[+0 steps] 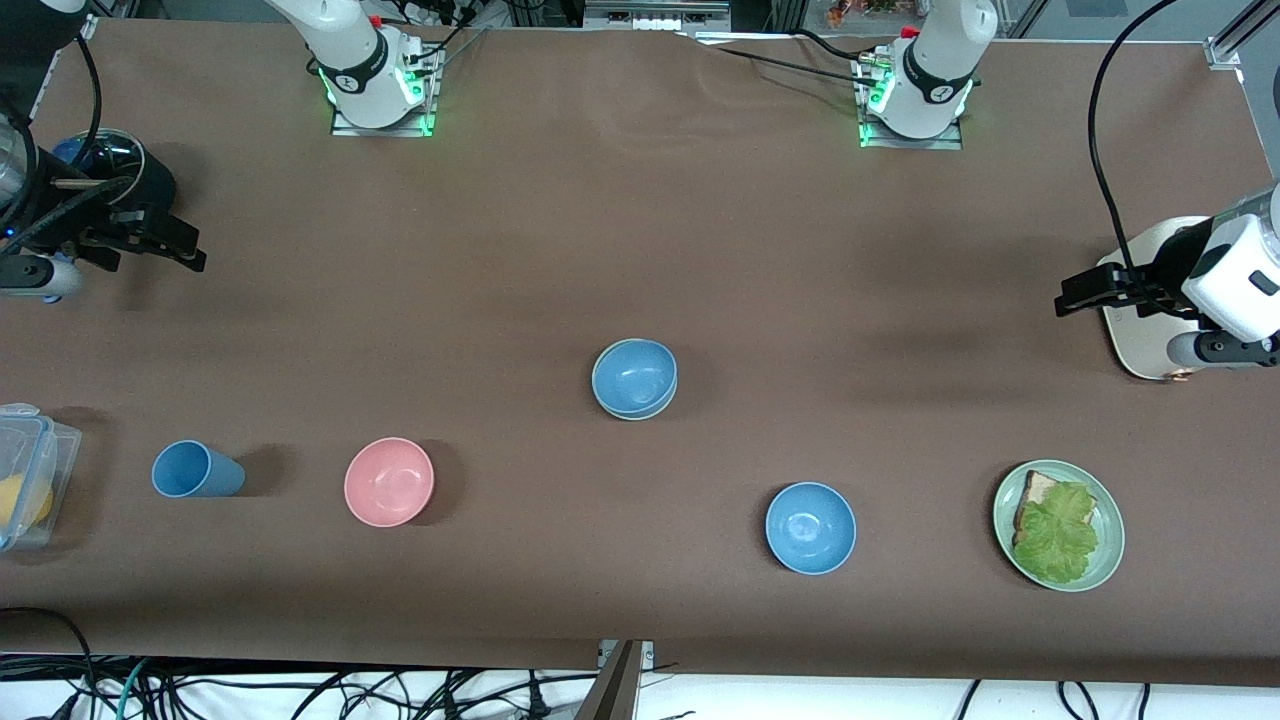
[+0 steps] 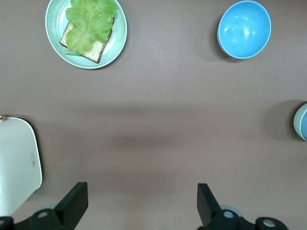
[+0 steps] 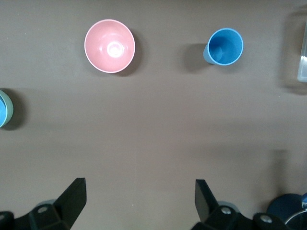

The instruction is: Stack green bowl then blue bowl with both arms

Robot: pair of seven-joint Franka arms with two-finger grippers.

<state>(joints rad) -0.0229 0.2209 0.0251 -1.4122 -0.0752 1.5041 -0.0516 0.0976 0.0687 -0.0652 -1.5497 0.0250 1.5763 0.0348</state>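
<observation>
Black-fingered left end effector (image 1: 1075, 297) hangs wide open and empty over the desk's (image 1: 640, 230) left-arm end; the right end effector (image 1: 185, 250), likewise spread and empty, over the other. Between them mid-desk, one blue bowl (image 1: 636, 372) sits nested in the green bowl (image 1: 630, 410). A second blue bowl (image 1: 810, 527) lies nearer the camera, toward the left arm.

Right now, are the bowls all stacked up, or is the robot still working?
It doesn't look finished: a blue bowl sits inside the green bowl mid-table. Nothing is in hand; the left gripper and right gripper wait open at the table's ends. The other blue bowl sits alone, nearer the camera.
</observation>
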